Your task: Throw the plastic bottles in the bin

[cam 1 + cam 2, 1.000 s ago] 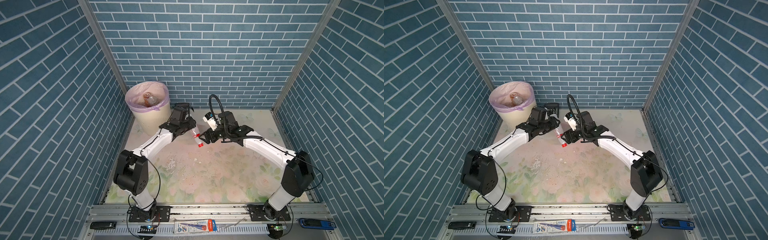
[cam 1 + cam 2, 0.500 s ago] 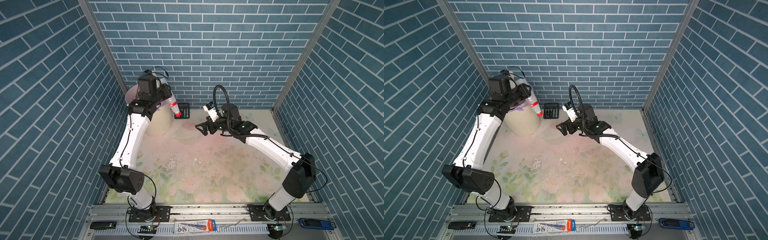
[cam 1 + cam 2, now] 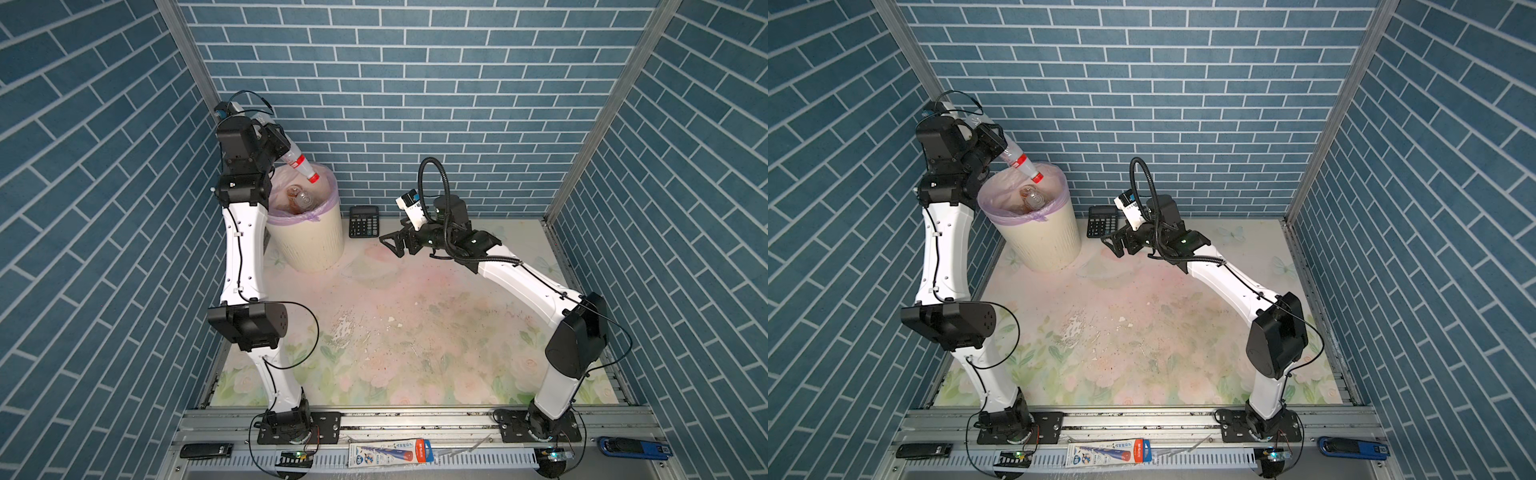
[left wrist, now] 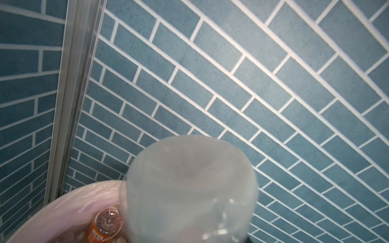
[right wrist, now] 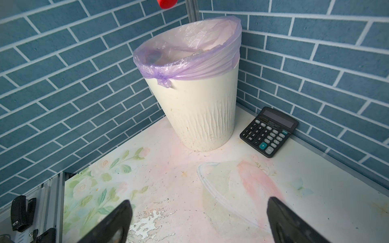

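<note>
My left gripper [image 3: 277,143] [image 3: 989,144] is raised above the bin [image 3: 309,245] [image 3: 1044,249] and shut on a clear plastic bottle [image 3: 296,159] [image 3: 1020,160] with a red label. The bottle tilts with its red cap down over the lilac-lined opening. In the left wrist view the bottle's base [image 4: 189,189] fills the foreground and hides the fingers. Other bottles [image 3: 300,198] [image 3: 1030,198] lie inside the bin, one of them amber [image 4: 106,221]. My right gripper [image 3: 392,246] [image 3: 1113,243] [image 5: 197,221] stands open and empty, high over the table, right of the bin [image 5: 200,109].
A black calculator [image 3: 364,221] [image 3: 1102,221] [image 5: 269,132] leans against the back wall, right of the bin. The bin sits in the back left corner between tiled walls.
The left arm lifted the red-labelled bottle from mid-table up over the bin. The right gripper opened wider and rose a little.
</note>
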Available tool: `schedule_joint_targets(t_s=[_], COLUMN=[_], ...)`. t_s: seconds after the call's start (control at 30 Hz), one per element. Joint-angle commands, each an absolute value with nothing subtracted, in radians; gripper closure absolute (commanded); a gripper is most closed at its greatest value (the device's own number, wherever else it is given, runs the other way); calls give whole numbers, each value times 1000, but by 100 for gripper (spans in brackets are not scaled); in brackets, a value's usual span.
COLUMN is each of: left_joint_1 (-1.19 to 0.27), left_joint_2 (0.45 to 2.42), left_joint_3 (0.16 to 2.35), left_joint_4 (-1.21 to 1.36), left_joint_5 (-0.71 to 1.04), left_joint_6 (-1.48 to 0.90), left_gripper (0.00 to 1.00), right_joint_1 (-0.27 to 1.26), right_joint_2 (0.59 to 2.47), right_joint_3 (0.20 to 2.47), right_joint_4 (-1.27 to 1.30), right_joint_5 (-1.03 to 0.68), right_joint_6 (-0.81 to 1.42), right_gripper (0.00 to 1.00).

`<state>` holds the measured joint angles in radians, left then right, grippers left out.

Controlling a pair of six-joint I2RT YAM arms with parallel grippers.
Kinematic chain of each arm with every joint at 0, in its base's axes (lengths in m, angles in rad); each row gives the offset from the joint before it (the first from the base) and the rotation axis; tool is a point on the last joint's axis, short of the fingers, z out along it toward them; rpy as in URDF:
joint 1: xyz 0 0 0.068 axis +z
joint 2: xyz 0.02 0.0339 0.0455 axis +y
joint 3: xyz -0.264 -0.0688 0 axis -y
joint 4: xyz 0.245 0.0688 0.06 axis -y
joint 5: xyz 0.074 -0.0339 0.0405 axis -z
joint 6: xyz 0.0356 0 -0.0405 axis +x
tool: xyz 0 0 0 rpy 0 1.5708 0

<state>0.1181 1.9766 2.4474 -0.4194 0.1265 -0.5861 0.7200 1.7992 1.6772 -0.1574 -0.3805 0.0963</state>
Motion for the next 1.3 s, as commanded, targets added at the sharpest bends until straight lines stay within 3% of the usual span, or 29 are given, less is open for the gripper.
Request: schedule_joint_targets(t_s=[0.0,0.07,0.1,0.17,0.53,0.93,1.07,1.27], left_joint_1=[120,121,121,121,9,-103,-180,-286], left_joint_2=[2051,2096,2117,2132,1870,1641,1573,1389], left_joint_3=[2454,2444,2452,2475,2314,1946,1782,1323], left_joint_4=[-376,-417,-461,-528,-532,-386,-295,46], left_joint_5=[120,110,103,121,154,136,131,109], left_joint_6=[-588,-595,-595,-599,-518,-491,-402,-242], left_gripper=[47,39,30,1,1,1,1,1], right_joint_1=[719,718,717,718,717,710,685,596], right_joint_2=[1827,1834,1835,1835,1828,1755,1714,1626], right_joint_3=[1737,1738,1740,1736,1689,1593,1544,1418], right_joint_4=[-169,-172,-174,-176,-132,-111,-116,-132], right_joint_5=[-400,-406,-409,-415,-436,-366,-288,-97], right_joint_6=[57,61,63,66,127,150,168,219], right_gripper=[1,1,1,1,1,1,1,1])
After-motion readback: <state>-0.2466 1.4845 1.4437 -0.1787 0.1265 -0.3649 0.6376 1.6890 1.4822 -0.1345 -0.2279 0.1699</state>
